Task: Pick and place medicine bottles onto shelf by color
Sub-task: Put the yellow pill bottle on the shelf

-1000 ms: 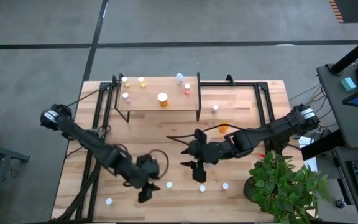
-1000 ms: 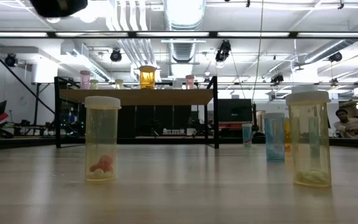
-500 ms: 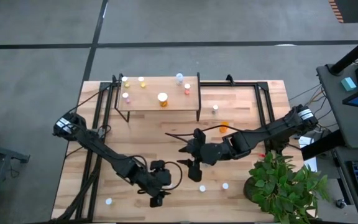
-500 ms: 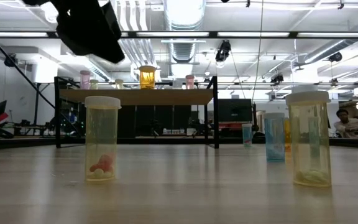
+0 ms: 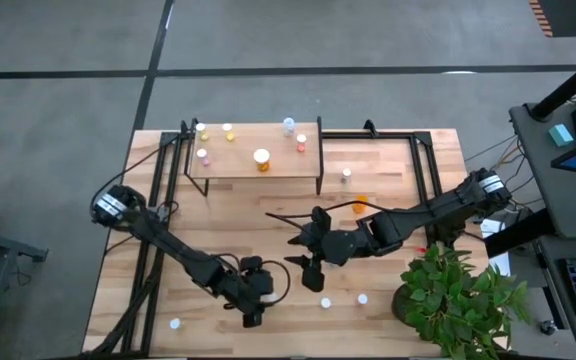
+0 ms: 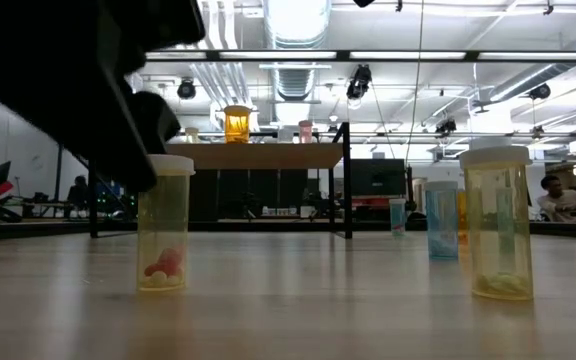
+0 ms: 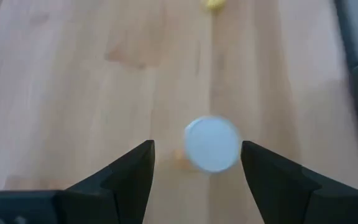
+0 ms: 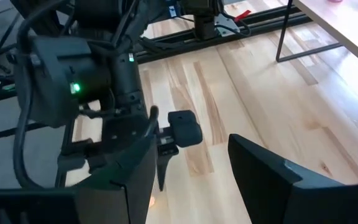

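Note:
My left gripper (image 7: 197, 148) is open near the table's near edge (image 5: 251, 305), pointing down. A white-capped bottle (image 7: 212, 144) stands on the table under it; the fingers stand on either side of the cap without touching. In the low view the dark gripper (image 6: 98, 90) hangs just above and beside a yellowish bottle (image 6: 164, 225) with pink pills. My right gripper (image 8: 188, 155) is open and empty over the table's middle (image 5: 310, 268). The shelf (image 5: 268, 172) stands at the far side with several bottles on it, among them an orange one (image 5: 261, 158).
Loose bottles (image 5: 346, 173) stand on the table near the front (image 5: 175, 323) (image 5: 325, 302) (image 5: 362, 298) and by the shelf. A green potted plant (image 5: 458, 295) fills the near right corner. Black rails (image 5: 163, 190) run along the left side.
My left gripper has gone toward the table's right and near edge and come down over the white-capped bottle; in the low view it drops from the top to beside the yellowish bottle's cap.

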You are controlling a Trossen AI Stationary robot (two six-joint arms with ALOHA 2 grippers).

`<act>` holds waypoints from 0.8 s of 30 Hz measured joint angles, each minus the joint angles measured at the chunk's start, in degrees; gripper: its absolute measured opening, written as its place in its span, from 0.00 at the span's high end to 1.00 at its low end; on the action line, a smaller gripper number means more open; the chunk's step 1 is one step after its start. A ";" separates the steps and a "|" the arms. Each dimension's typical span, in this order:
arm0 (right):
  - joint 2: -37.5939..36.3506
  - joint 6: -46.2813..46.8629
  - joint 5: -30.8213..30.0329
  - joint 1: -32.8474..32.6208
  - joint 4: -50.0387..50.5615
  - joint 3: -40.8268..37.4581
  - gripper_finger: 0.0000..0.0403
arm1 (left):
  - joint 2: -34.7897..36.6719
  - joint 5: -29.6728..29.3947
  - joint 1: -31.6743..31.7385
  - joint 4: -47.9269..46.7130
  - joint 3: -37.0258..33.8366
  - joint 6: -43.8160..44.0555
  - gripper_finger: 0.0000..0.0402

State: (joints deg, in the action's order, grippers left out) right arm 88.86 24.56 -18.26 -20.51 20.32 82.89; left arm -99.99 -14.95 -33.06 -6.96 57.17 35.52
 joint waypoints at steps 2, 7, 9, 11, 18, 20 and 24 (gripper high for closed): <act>0.00 -0.02 0.00 0.00 0.05 0.00 0.52 | -0.63 -0.14 0.02 1.44 0.00 -0.32 0.44; 0.00 -0.02 0.00 0.02 0.20 0.00 0.52 | -1.28 -0.56 0.07 3.80 0.04 -0.34 0.48; 0.02 -0.04 -0.02 0.02 0.28 0.00 0.52 | -1.26 -0.87 0.07 3.89 0.04 -0.31 0.53; 0.02 -0.04 -0.02 0.02 0.31 0.00 0.52 | -1.24 -0.93 0.07 3.55 0.04 0.01 0.59; 0.07 -0.07 -0.38 0.04 0.37 0.00 0.52 | -1.21 -0.71 0.07 3.48 -0.15 1.66 0.77; 0.07 -0.07 -0.42 0.07 0.37 0.00 0.52 | -0.91 -0.40 0.07 2.81 -0.06 2.49 0.78; 0.07 -0.37 -1.31 0.07 0.39 0.00 0.52 | 2.34 -0.09 0.69 -4.50 0.81 3.20 0.75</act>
State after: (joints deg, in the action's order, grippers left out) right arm 88.92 24.18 -19.57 -20.45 20.71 82.89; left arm -97.65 -15.04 -32.37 -11.46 57.98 38.72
